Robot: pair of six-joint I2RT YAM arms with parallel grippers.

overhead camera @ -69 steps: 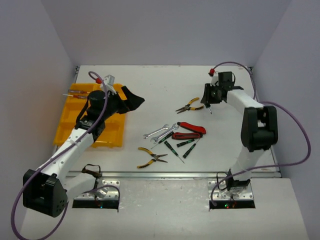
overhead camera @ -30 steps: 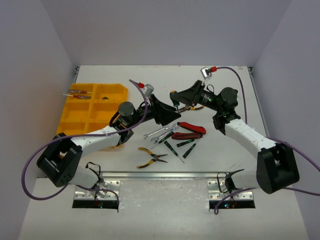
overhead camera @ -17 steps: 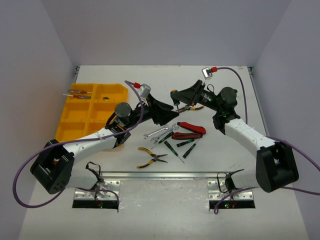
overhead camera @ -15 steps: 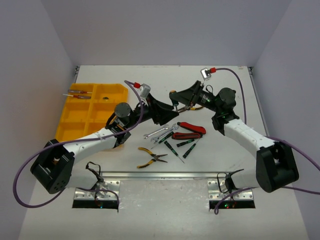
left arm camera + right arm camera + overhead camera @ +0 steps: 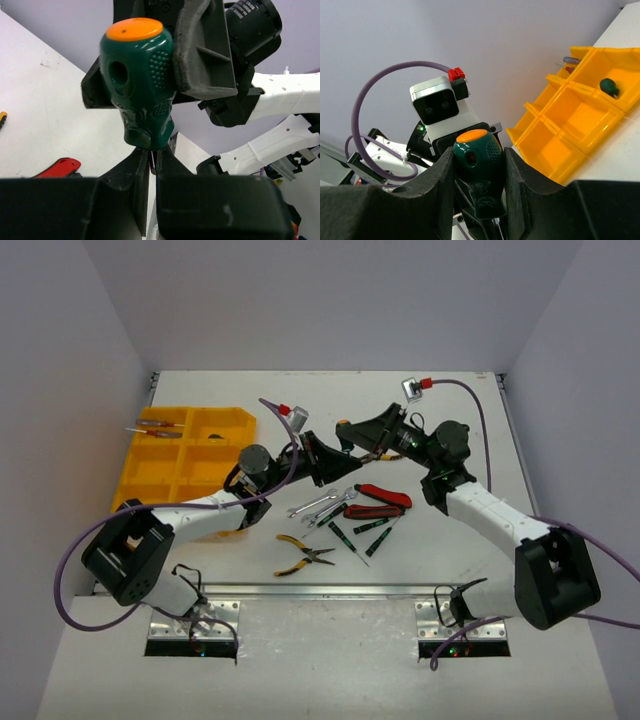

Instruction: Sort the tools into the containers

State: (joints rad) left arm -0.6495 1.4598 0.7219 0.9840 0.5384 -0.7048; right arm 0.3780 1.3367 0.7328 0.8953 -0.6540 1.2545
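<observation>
Hovering at centre frame, the right gripper [image 5: 479, 167] clamps the green screwdriver [image 5: 142, 85] by its handle; the left gripper [image 5: 152, 161] pinches its lower end.

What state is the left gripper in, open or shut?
Shut: on the left gripper, the fingers meet just under the handle of the green screwdriver, seemingly pinching its shaft. The right gripper clamps the handle.

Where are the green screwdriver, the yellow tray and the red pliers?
green screwdriver [image 5: 137, 75]: left wrist view, handle.
yellow tray [image 5: 150, 472]: top view, bare compartment floor.
red pliers [image 5: 388, 496]: top view, upper handle.
</observation>
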